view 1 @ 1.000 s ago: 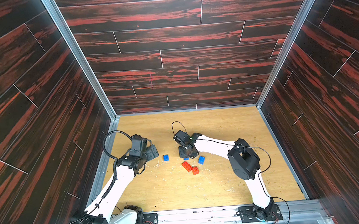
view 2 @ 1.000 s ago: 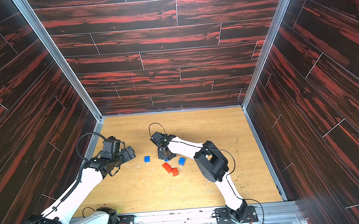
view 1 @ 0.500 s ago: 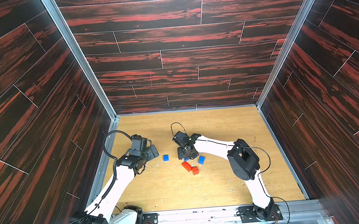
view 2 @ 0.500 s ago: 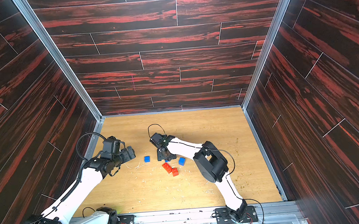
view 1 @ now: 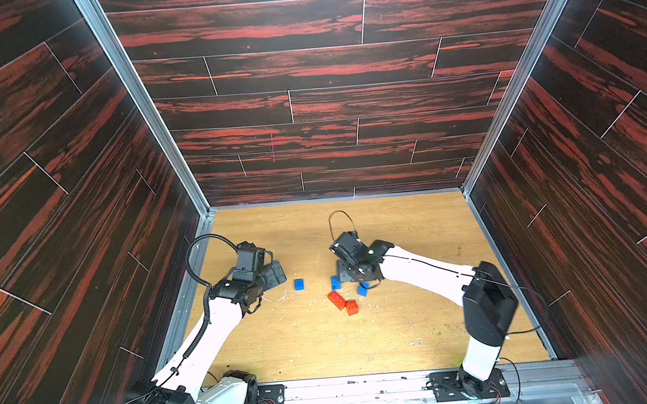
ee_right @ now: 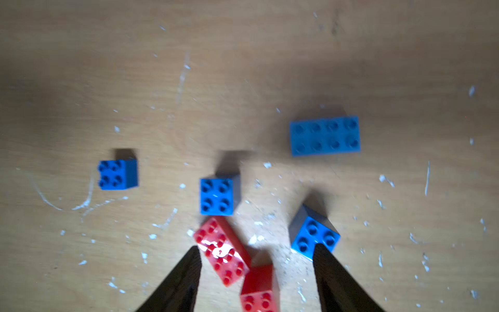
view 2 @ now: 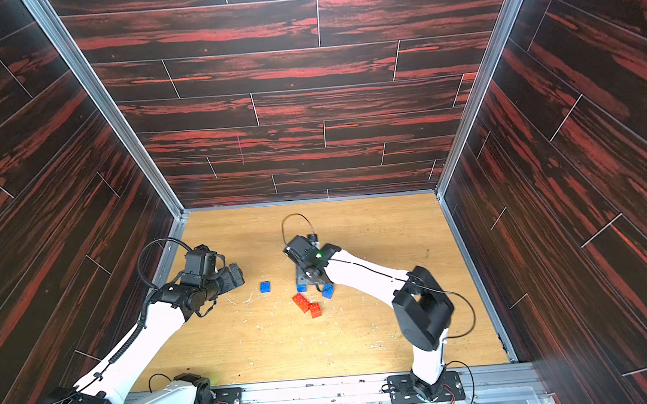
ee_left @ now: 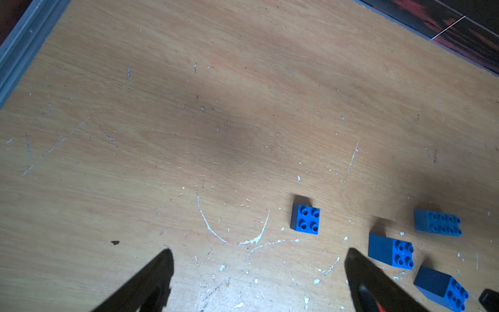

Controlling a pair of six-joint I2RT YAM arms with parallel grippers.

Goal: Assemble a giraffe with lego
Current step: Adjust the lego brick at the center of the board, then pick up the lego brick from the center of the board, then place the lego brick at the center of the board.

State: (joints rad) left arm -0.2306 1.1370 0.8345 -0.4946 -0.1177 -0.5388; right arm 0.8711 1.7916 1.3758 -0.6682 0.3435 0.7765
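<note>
On the table (view 1: pixel 312 348), the lego (view 1: pixel 336 299) is lying unjoined.
The right gripper (ee_right: pixel 256 250) is hanging open above the long red brick (ee_right: pixel 220 250); the left gripper (ee_left: pixel 259 252) is standing open, empty, beside the group.

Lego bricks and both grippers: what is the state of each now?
left gripper, open, empty
right gripper, open, empty
long light blue brick, loose, studs up
long red brick, loose, studs up
small red brick, loose, unjoined
dark blue brick nearest left gripper, loose, alone
middle dark blue brick, loose, studs up
third dark blue brick, loose, unjoined
</note>
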